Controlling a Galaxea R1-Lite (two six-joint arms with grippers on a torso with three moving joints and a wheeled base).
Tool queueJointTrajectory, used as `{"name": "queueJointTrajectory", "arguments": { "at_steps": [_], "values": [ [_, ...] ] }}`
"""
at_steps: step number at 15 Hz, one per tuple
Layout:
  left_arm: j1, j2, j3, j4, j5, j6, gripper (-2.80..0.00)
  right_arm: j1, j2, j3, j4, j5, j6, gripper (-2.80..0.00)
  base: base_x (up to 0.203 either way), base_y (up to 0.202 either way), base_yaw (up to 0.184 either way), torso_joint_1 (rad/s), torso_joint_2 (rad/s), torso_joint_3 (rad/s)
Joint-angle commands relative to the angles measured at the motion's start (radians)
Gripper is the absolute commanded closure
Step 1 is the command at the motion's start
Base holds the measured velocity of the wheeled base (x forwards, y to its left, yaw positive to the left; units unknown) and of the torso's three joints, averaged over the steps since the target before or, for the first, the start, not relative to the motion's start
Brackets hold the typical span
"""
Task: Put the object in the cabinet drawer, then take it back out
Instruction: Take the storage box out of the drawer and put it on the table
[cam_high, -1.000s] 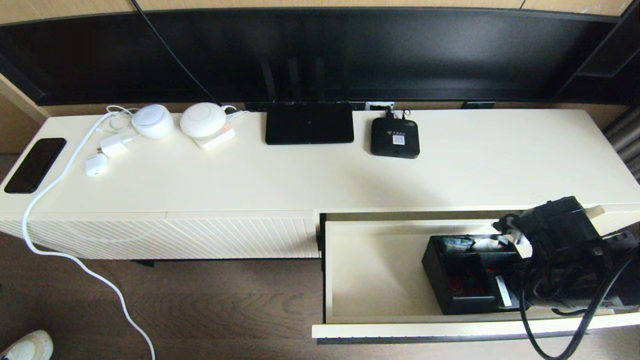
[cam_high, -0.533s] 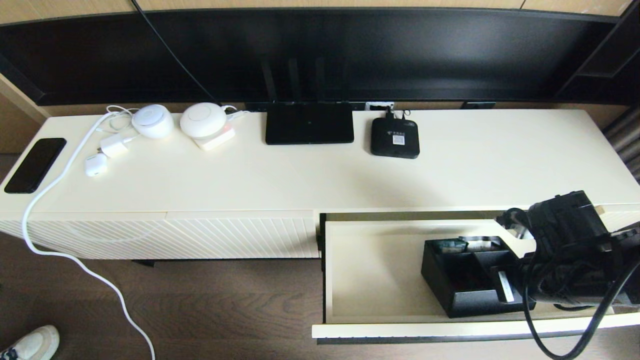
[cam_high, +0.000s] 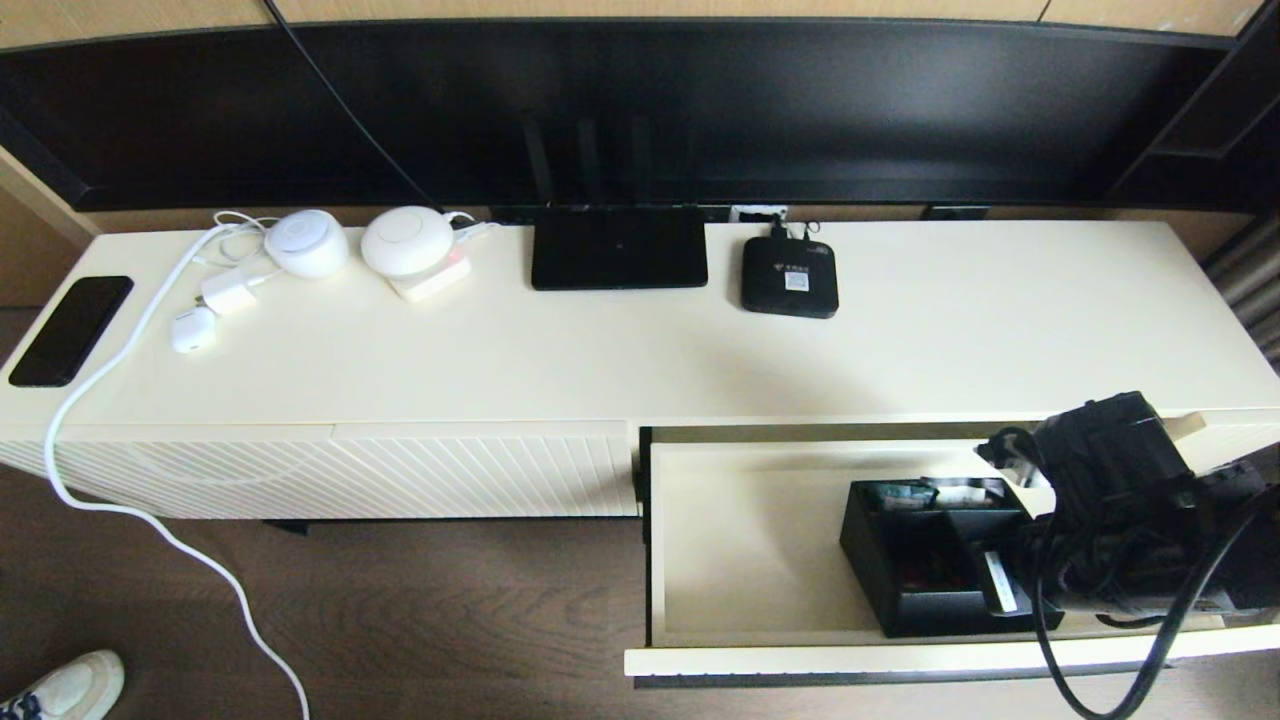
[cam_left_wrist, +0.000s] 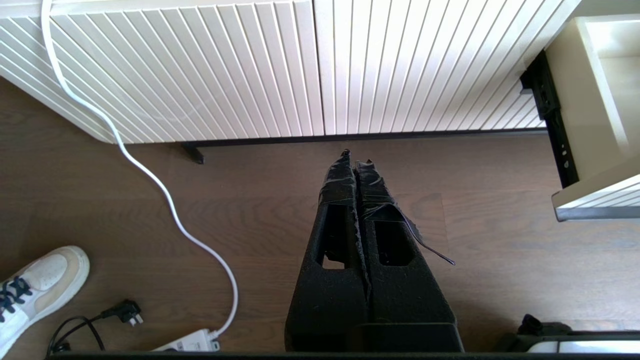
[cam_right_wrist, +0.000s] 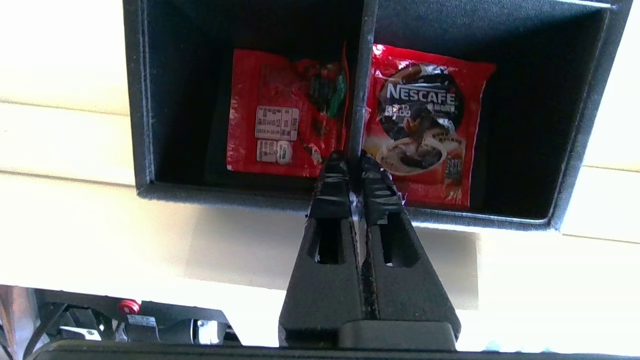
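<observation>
The object, a black organizer box (cam_high: 920, 570), sits inside the open cabinet drawer (cam_high: 750, 550) toward its right side. My right arm (cam_high: 1110, 490) reaches down over it. In the right wrist view my right gripper (cam_right_wrist: 355, 162) is shut on the thin divider wall (cam_right_wrist: 361, 75) between the two square compartments of the box (cam_right_wrist: 145, 100). Each holds a red packet (cam_right_wrist: 280, 115) (cam_right_wrist: 425, 125). Whether the box rests on the drawer floor I cannot tell. My left gripper (cam_left_wrist: 354, 157) is shut and empty above the wooden floor, in front of the ribbed cabinet front (cam_left_wrist: 300, 65).
On the cabinet top (cam_high: 950, 330) lie a flat black router (cam_high: 618, 247), a small set-top box (cam_high: 789, 277), two white round devices (cam_high: 406, 240), chargers and a phone (cam_high: 70, 328). A white cable (cam_high: 150, 520) trails to the floor. A shoe (cam_high: 60, 690) stands at the bottom left.
My right arm and the gripped box have shifted slightly within the drawer. The drawer stays open and the left arm has not moved.
</observation>
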Motion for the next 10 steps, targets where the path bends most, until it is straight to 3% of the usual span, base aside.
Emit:
{"name": "queueJointTrajectory", "arguments": {
  "at_steps": [1, 4, 10],
  "values": [
    [0.0, 0.0, 0.0, 0.0, 0.0, 0.0, 0.0, -0.003, 0.054, -0.006, -0.038, 0.0, 0.0, 0.0, 0.0, 0.0, 0.0, 0.0, 0.0, 0.0],
    [0.0, 0.0, 0.001, 0.0, 0.0, 0.0, 0.0, -0.006, 0.095, -0.006, -0.109, -0.015, -0.002, 0.0, 0.0, 0.0, 0.0, 0.0, 0.0, 0.0],
    [0.0, 0.0, 0.001, 0.0, 0.0, 0.0, 0.0, -0.005, 0.092, 0.01, -0.115, -0.044, -0.003, 0.0, 0.0, 0.0, 0.0, 0.0, 0.0, 0.0]
  ]
}}
